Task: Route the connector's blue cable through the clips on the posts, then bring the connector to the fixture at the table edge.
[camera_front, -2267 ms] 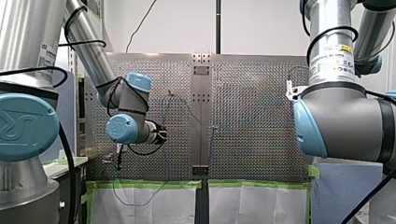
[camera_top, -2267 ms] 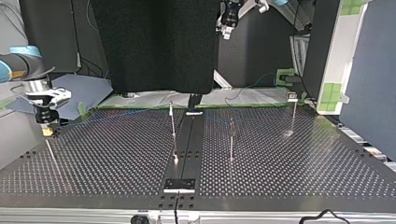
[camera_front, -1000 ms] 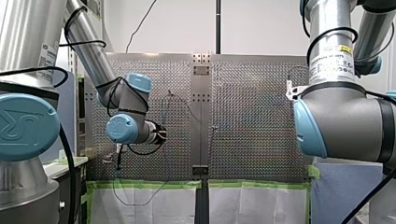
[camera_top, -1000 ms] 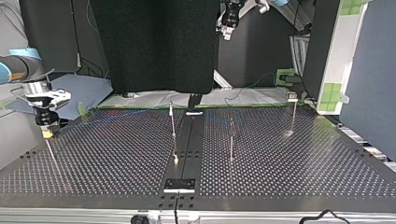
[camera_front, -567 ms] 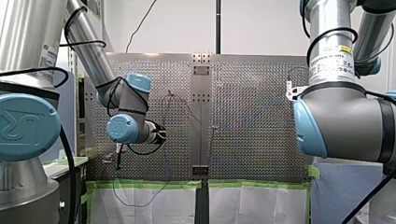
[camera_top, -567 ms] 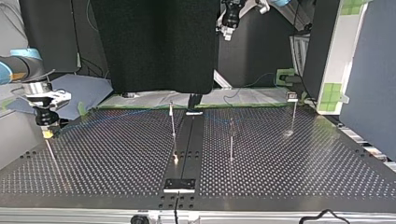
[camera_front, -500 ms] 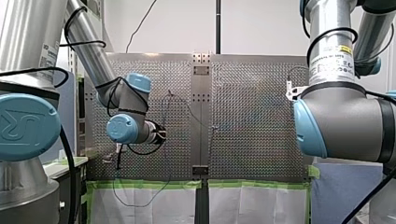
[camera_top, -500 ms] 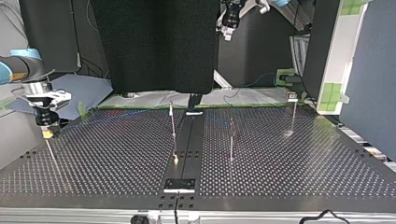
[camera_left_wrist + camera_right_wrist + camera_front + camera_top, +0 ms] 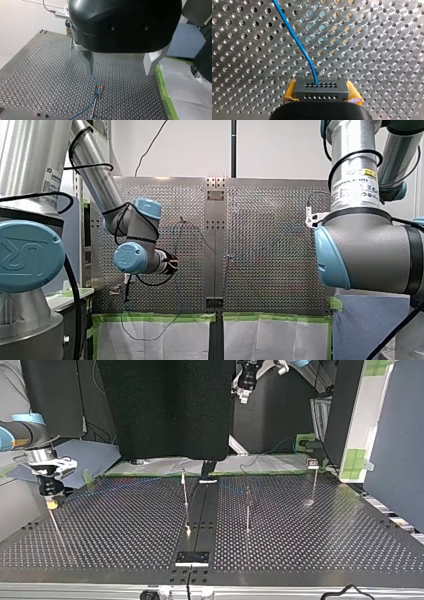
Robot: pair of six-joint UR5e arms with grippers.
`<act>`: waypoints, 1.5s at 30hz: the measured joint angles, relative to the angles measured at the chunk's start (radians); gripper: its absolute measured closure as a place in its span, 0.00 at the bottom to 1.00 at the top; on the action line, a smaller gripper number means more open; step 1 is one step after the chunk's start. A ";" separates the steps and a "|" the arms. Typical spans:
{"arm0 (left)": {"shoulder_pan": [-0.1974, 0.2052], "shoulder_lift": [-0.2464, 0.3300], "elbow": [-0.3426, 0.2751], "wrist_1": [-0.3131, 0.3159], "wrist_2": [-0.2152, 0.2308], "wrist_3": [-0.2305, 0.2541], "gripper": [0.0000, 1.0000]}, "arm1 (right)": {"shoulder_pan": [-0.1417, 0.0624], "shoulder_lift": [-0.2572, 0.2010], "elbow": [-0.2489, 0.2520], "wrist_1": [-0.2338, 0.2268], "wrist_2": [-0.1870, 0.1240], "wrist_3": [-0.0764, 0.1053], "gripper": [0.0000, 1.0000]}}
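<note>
nothing on the worktop (image 9: 270, 245) has visibly shifted since the earlier frames, and both arms sit much as they did. front view: the left arm (image 9: 136, 255) bends over the worktop's left side, and the right arm (image 9: 365, 250) fills the right edge. top view: the right gripper (image 9: 51, 504) hangs low over the worktop's edge at that view's left, while the left gripper (image 9: 243, 395) is high beyond the far edge. three thin posts (image 9: 185, 495) (image 9: 247, 510) (image 9: 314, 482) stand upright across the middle. left wrist view: its fingers (image 9: 88, 62) are spread wide with nothing between them. below them the blue cable (image 9: 85, 112) climbs to the top of a clip post (image 9: 94, 105). right wrist view: the yellow pads (image 9: 291, 91) are clamped on the connector (image 9: 321, 89), which is held over the worktop's holes with the cable leaving its face.
</note>
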 joint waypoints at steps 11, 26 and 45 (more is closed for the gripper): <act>0.000 0.000 0.000 0.000 0.000 0.000 0.00 | 0.003 0.002 0.001 -0.011 -0.009 0.007 1.00; 0.000 -0.001 0.000 0.000 -0.001 0.000 0.00 | 0.003 0.003 0.007 0.035 0.000 -0.023 1.00; 0.000 0.000 0.000 0.000 -0.001 0.001 0.00 | 0.003 0.003 0.007 0.035 0.000 -0.023 0.91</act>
